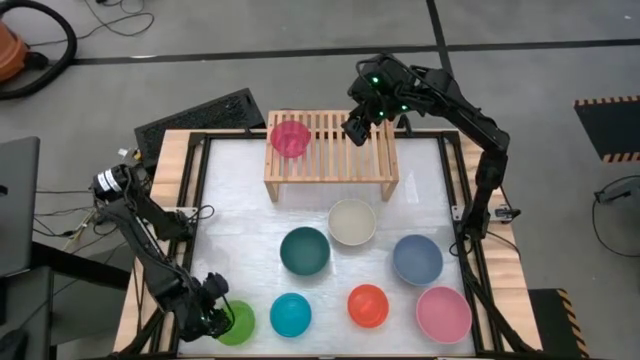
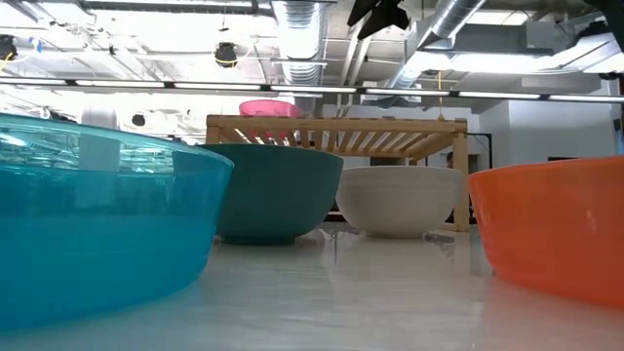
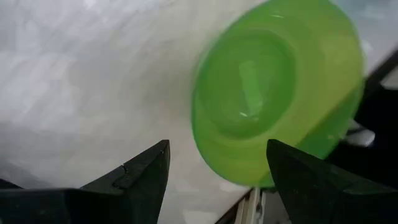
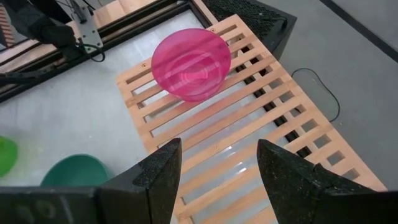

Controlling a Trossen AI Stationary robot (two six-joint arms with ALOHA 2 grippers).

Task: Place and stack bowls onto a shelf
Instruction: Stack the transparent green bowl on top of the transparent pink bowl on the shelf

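The lime green bowl [image 1: 240,322] sits on its base at the table's near left corner, next to the frame rail. My left gripper [image 1: 213,318] hovers at its left rim, open. In the left wrist view the fingers [image 3: 148,177] stand wide apart over the near rim of the lime bowl [image 3: 277,87], and no touch shows. The magenta bowl [image 1: 290,138] stands upright on the left end of the shelf [image 1: 330,165]. My right gripper [image 1: 355,128] is open above the shelf's right half. Below it lie the slats [image 4: 249,124], with the magenta bowl [image 4: 189,62] off to one side.
The other bowls rest on the table in front of the shelf: cream [image 1: 352,221], dark teal [image 1: 305,250], slate blue [image 1: 417,258], pink [image 1: 443,313], orange-red [image 1: 368,305] and cyan [image 1: 290,314]. A black frame rail [image 1: 200,200] borders the table. The middle and right shelf slats are bare.
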